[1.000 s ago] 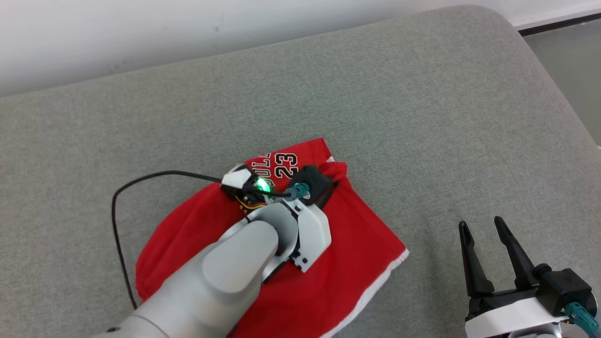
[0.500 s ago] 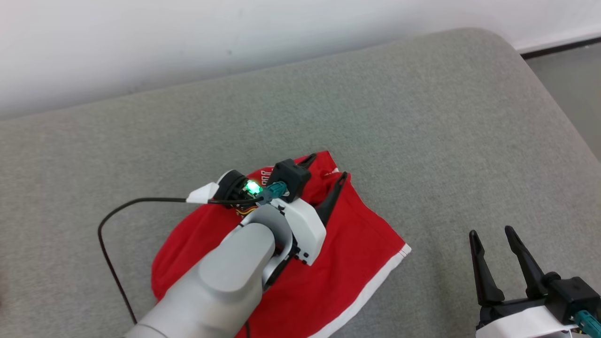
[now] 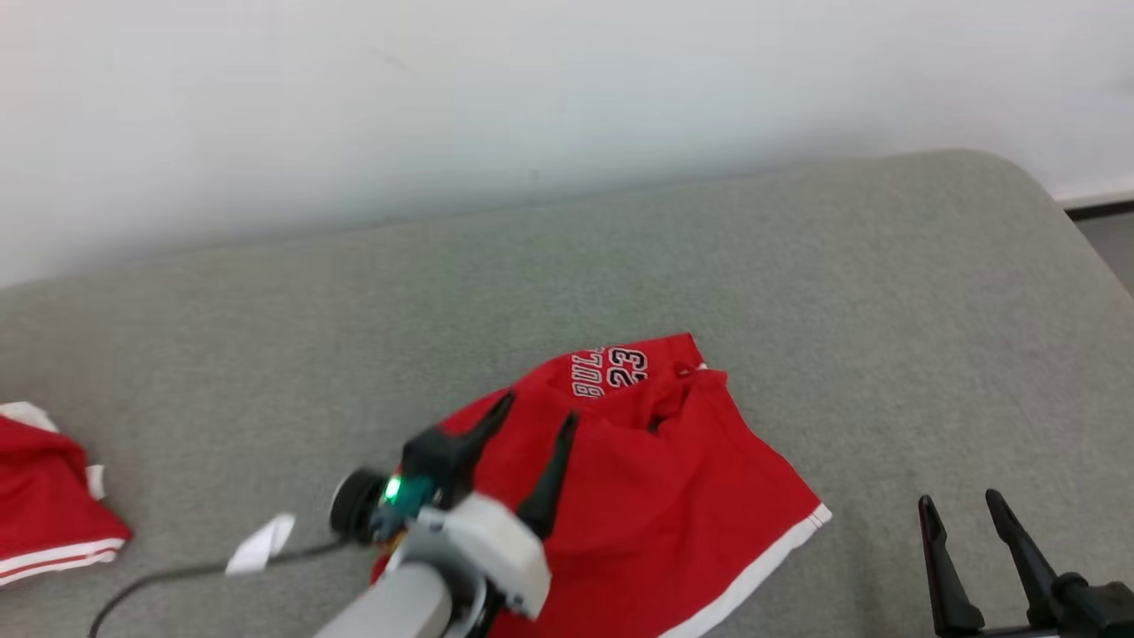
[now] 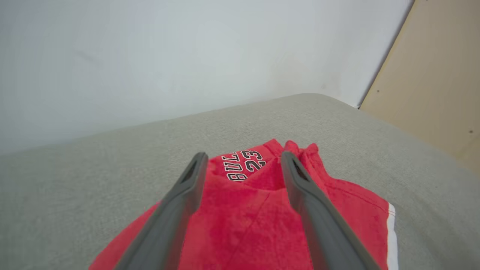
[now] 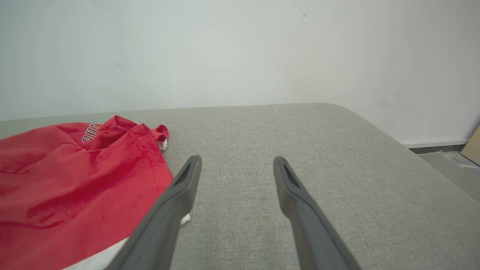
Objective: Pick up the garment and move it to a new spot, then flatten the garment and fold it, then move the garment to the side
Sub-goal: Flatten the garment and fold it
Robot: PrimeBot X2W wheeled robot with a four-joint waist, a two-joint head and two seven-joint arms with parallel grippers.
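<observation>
Head view: a red garment [image 3: 673,478] printed with the number 23 lies loosely doubled on the grey cushion [image 3: 797,266], toward 5 o'clock of centre, its white-trimmed hem pointing to 4 o'clock. The left gripper [image 3: 540,408] hangs over the garment's 9 o'clock edge, fingers spread and holding nothing. The right gripper [image 3: 959,498], also spread and empty, waits at the 4 o'clock corner, apart from the cloth. A second red garment [image 3: 44,505] sits at the 8 o'clock edge.

Left wrist view: the left gripper [image 4: 243,154] frames the printed corner at 12 o'clock, with the garment [image 4: 240,225] rumpled between and beneath its open fingers. Contact with the cloth cannot be told.

Right wrist view: the right gripper [image 5: 237,158] points over bare cushion, the garment [image 5: 75,180] at 9 o'clock, just beside its left finger.

The fold appears to be the step in hand, and not yet tidy: the top corner is bunched. The next move likely calls for a fresh pinch on an edge, either to smooth and double the cloth again or to carry it aside.
</observation>
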